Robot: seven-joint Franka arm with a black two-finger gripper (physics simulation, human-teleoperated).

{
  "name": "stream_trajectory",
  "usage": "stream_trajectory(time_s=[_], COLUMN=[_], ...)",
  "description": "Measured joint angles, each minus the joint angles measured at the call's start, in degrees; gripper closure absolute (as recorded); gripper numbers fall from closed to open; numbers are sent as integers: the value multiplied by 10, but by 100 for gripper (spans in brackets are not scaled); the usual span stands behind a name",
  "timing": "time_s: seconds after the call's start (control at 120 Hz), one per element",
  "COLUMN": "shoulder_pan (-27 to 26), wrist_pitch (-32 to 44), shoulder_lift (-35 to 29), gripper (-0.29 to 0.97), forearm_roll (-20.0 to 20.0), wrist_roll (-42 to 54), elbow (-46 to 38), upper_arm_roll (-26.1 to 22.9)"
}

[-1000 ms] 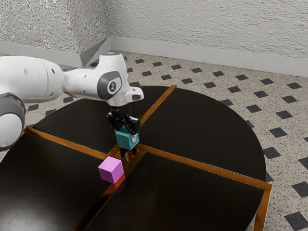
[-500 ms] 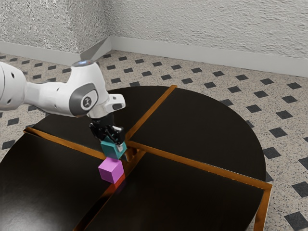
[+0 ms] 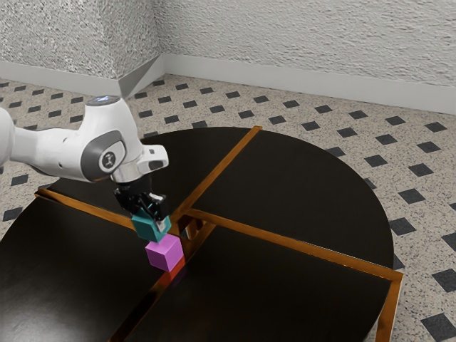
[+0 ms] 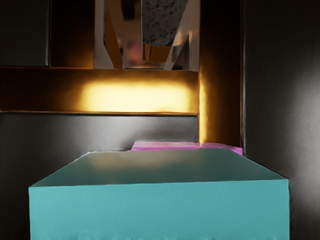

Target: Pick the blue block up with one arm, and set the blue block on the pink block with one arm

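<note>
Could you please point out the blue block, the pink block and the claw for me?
blue block (image 3: pixel 147 229), exterior view, on its side face.
pink block (image 3: pixel 158 259), exterior view, on its side face.
claw (image 3: pixel 149 213), exterior view, midway between its fingertips.

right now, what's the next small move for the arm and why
Probably a small shift toward the exterior view's right before lowering. The gripper is shut on the blue block, which hangs just above the pink block but looks offset toward the exterior view's left, so releasing now might leave it overhanging.
</note>
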Motion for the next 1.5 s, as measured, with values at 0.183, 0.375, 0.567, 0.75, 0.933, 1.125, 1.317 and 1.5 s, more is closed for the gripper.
stream_trajectory(time_s=[0.183,0.375,0.567,0.75,0.933,1.125,1.317,1.5], shoulder_pan=[11,10,-7,-23,-25,-14,-4,-8], wrist_pitch=[-11,-14,-14,-15,-15,-15,-14,-14], shoulder_lift=[2,5,6,7,7,7,14,16], gripper=[31,31,31,31,31,31,31,31], forearm_roll=[3,5,10,13,14,14,15,15], wrist_roll=[0,-1,-1,-1,-1,-1,-1,-1], elbow=[-2,-2,-2,-1,-1,-1,3,5], upper_arm_roll=[-1,-2,-2,-2,-2,-1,-1,-2])
